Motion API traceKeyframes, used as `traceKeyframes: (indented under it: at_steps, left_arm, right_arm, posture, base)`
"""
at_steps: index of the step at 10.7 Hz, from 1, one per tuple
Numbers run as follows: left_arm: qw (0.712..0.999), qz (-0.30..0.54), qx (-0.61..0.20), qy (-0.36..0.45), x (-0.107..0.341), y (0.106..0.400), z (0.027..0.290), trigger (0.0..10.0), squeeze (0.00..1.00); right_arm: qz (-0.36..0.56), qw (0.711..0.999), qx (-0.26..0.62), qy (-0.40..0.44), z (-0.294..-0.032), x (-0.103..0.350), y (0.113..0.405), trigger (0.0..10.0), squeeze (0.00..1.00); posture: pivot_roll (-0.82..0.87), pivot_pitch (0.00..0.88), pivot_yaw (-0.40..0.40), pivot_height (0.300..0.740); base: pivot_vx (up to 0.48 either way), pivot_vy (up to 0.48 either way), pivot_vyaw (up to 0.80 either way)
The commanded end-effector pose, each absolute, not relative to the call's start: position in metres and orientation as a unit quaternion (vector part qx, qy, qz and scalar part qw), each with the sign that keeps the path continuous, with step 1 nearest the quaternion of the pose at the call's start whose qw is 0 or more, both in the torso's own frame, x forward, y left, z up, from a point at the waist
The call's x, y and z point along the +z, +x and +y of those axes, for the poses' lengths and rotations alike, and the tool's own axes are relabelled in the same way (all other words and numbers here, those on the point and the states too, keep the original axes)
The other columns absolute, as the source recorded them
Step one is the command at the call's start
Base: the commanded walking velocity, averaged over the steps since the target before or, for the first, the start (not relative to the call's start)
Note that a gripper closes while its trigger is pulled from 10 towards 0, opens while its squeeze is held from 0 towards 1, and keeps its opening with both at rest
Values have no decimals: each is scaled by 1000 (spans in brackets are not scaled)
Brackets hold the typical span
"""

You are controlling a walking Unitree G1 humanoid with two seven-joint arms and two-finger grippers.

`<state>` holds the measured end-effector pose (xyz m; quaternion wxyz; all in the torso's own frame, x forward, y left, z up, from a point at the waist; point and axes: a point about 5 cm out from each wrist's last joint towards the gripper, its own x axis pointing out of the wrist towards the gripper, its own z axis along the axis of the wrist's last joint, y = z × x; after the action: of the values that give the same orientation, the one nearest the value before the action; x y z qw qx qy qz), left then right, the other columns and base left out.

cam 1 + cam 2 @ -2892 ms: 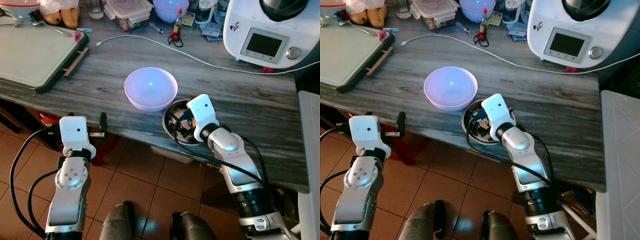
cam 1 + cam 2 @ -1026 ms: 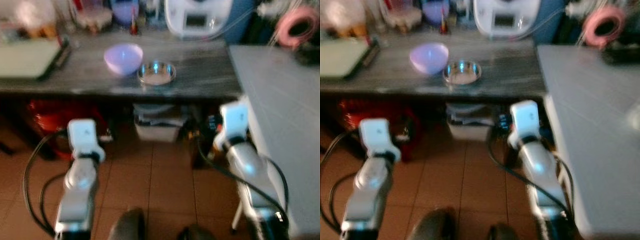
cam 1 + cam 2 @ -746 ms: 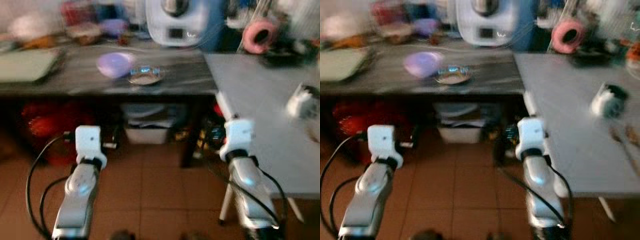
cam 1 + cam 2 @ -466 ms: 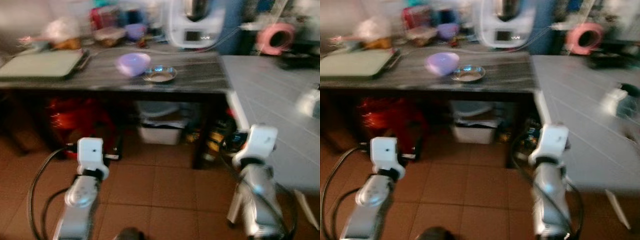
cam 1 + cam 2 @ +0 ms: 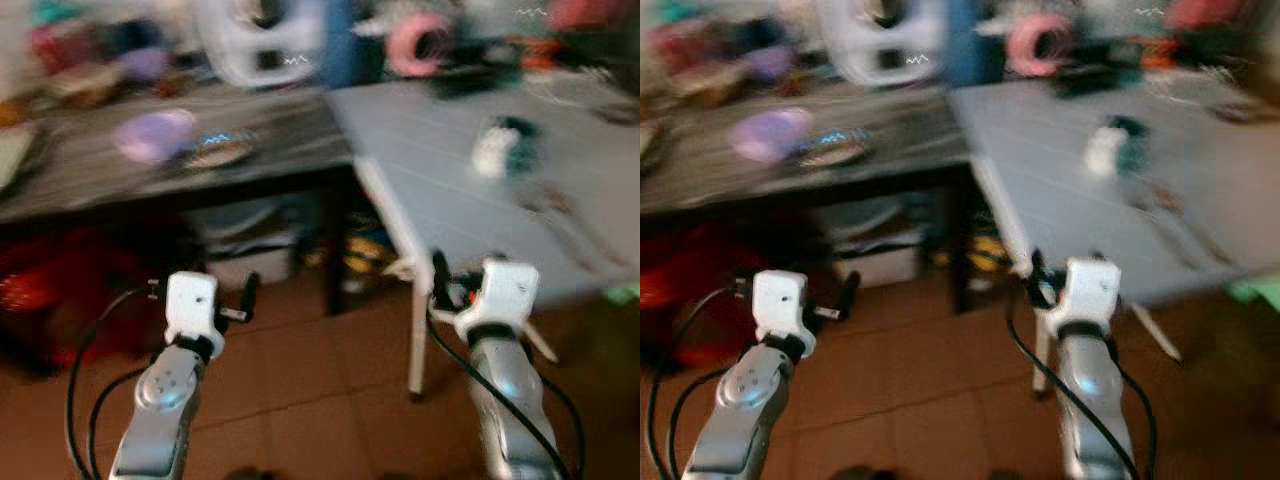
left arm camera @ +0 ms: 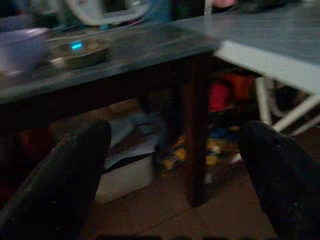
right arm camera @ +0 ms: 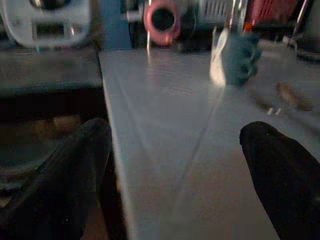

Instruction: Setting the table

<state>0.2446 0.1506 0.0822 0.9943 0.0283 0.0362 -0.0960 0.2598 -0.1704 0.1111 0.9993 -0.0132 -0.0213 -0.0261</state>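
With both grippers, left (image 6: 170, 165) and right (image 7: 175, 170), held apart and empty, the robot should finish turning to the white counter (image 5: 450, 190) before reaching.

Upper left of the head view, a dark grey streaked worktop (image 5: 280, 130) carries a lilac bowl (image 5: 152, 135) and a silvery metal dish (image 5: 220, 152), with a white appliance (image 5: 255, 45) behind. Right of it lies a pale grey-blue table (image 5: 450, 200) holding a white and teal object (image 5: 505, 148); a pink ring (image 5: 418, 42) sits at the upper centre. The floor (image 5: 320, 400) is reddish-brown tile. Both arms are silver with white wrist blocks, and each pincer has black fingers (image 6: 65, 185).
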Motion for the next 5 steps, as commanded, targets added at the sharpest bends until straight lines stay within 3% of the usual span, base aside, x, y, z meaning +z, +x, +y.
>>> traceKeyframes:
  at_steps: [1,3,5]
  left_arm:
    - [993,29,-107,28,86,247,145,10000,0]
    - [994,28,-106,28,90,246,142,10000,0]
    - [994,28,-100,31,93,249,146,10000,0]
  right_arm:
    - [-35,999,-6,-9,-165,119,267,10000,0]
    - [-35,999,3,-4,-164,121,270,10000,0]
    - [-25,1000,4,-17,-163,118,267,10000,0]
  posture:
    - [-21,13,55,740]
    - [-4,46,43,740]
    - [0,74,31,740]
  base:
    - [0,-480,0]
    - [0,-471,0]
    - [0,-465,800]
